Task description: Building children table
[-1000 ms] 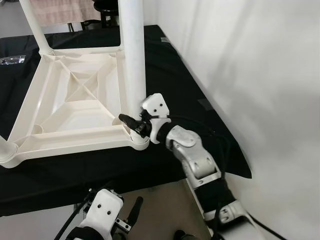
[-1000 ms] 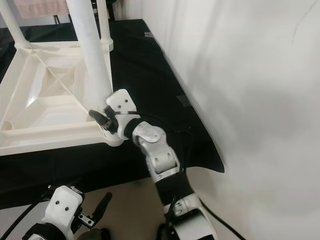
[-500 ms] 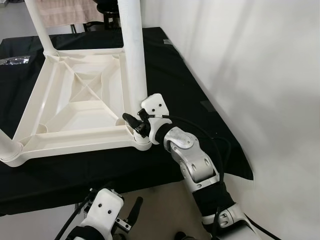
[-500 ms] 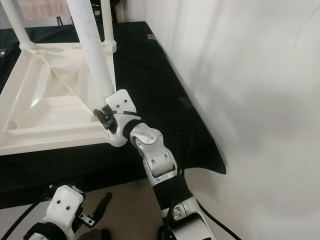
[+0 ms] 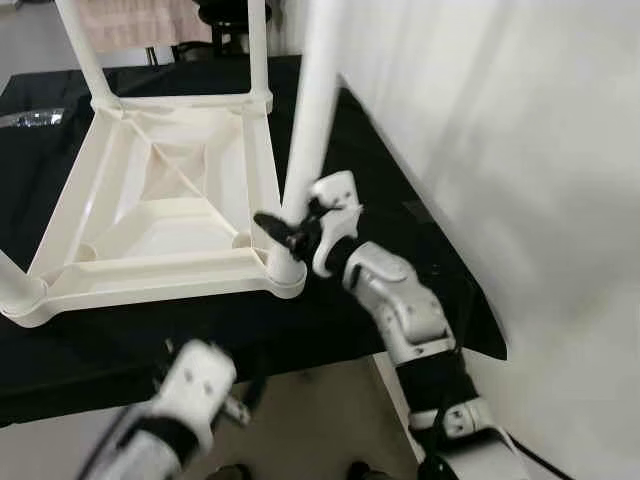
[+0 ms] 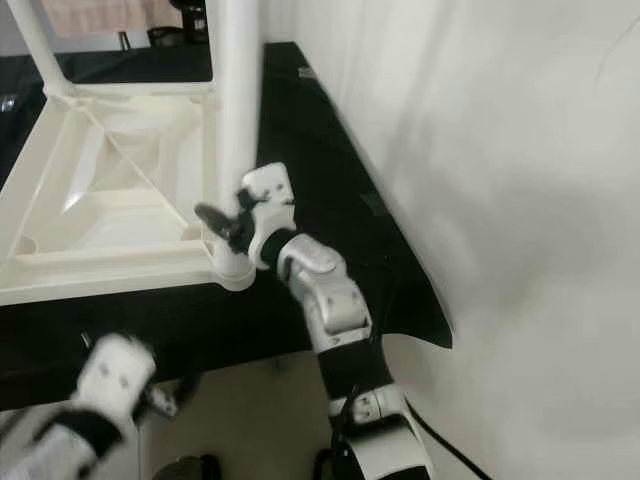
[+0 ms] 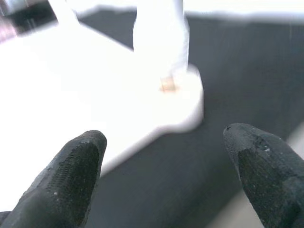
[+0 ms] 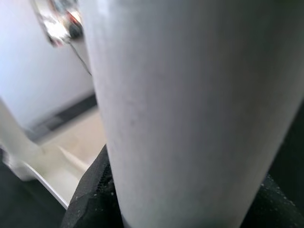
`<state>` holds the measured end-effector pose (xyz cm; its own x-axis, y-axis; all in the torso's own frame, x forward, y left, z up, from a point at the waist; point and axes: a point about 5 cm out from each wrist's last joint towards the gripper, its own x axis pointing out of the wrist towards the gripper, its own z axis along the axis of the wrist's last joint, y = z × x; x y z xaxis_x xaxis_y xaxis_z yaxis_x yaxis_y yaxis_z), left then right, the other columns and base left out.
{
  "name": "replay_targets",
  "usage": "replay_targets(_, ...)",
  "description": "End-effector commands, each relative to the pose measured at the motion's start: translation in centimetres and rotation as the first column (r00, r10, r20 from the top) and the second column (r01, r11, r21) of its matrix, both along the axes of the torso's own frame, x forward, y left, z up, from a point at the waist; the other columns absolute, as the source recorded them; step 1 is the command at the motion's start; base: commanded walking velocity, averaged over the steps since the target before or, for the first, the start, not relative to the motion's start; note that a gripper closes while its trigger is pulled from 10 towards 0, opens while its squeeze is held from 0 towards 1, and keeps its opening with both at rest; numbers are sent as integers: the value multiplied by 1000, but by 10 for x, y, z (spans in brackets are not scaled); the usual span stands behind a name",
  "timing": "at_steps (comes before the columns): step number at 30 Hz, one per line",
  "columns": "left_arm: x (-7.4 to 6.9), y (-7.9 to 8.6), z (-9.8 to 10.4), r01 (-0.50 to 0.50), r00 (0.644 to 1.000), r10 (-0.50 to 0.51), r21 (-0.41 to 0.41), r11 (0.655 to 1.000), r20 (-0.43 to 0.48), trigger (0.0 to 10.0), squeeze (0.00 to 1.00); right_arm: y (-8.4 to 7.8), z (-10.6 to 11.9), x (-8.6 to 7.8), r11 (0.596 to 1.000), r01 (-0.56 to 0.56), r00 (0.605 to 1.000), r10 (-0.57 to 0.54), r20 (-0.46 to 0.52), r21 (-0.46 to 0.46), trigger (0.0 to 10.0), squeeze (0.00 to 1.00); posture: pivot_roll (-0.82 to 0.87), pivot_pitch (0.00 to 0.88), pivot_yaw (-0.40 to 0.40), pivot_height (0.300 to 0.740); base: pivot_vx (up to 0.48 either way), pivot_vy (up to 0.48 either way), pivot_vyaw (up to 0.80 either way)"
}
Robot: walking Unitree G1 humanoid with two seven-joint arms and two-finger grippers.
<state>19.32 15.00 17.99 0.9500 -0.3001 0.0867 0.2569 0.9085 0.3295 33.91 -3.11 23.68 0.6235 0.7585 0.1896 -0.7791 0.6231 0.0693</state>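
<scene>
White moulded plastic, hollow and ribbed: the upturned children's table top (image 5: 150, 190) lies underside-up on the black-draped counter (image 5: 390, 215), its near right corner socket (image 5: 285, 278) close to the counter's front edge. Rising from just at that socket is a long round white plastic table leg (image 5: 312, 100), tilted and apparently not fully seated. The right tool (image 5: 290, 228) is closed on the leg's lower end, one black finger each side. By judgement the leg is light, stiff and smooth (liable to slip or twist in a narrow pinch), so a low hold near the socket gives best control; the top is light enough to slide when pushed. Three other legs (image 5: 82, 50) stand at the far corners and the near left corner.

The right wrist view alone shows the leg pressed between the finger pads (image 8: 92, 190). The left wrist view shows the left tool (image 7: 164, 166) spread wide and empty, low before the counter's edge, facing the same corner.
</scene>
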Motion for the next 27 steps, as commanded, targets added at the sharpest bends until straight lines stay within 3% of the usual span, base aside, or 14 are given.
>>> replay_targets(1, 3, 0, 7, 20, 1000, -20, -6, 1000, 5, 10000, 0, -3, 11, 0, 999, -12, 999, 10, 36, 45, 10000, 0, 85, 93, -64, 740, 0, 0, 0)
replay_targets(7, 16, -4, 33, 45, 992, -44, -1, 999, 114, 10000, 0, -5, 13, 3, 999, 6, 999, -8, 54, 40, 10000, 0, 76, 58, -64, 740, 0, 0, 0)
replay_targets(8, 24, -8, 50, 66, 982, -62, -17, 998, 180, 10000, 0, -2, 6, 3, 996, 34, 994, -26, 108, -77, 10000, 0, 72, 45, -62, 740, 0, 0, 0)
replay_targets(9, 24, -8, 50, 66, 982, -62, -17, 998, 180, 10000, 0, -2, 6, 3, 996, 34, 994, -26, 108, -77, 10000, 0, 72, 45, -62, 740, 0, 0, 0)
replay_targets(11, 37, -14, 82, 112, 949, -98, -30, 993, 300, 10000, 0, 4, -14, 3, 942, 100, 976, -30, 216, -320, 10000, 0, 60, 3, -59, 740, 0, 0, 0)
replay_targets(12, 37, -14, 82, 112, 949, -98, -30, 993, 300, 10000, 0, 4, -14, 3, 942, 100, 976, -30, 216, -320, 10000, 0, 60, 3, -59, 740, 0, 0, 0)
replay_targets(14, 46, -17, 108, 144, 915, -113, -51, 988, 387, 10000, 0, 4, -29, 6, 887, 151, 966, -39, 255, -437, 10000, 0, 56, 0, -56, 740, 0, 0, 0)
replay_targets(15, 46, -17, 108, 144, 915, -113, -51, 988, 387, 10000, 0, 4, -29, 6, 887, 151, 966, -39, 255, -437, 10000, 0, 56, 0, -56, 740, 0, 0, 0)
replay_targets(19, 57, -17, 143, 146, 870, -100, -58, 988, 483, 10000, 0, 5, -40, 6, 855, 145, 964, -8, 267, -499, 10000, 0, 52, 0, -50, 740, 0, 0, 0)
replay_targets(27, 67, -15, 153, 117, 867, -58, -90, 989, 495, 10000, 0, 12, -41, 2, 861, 124, 962, 17, 271, -493, 10000, 0, 42, 0, -39, 740, 0, 0, 0)
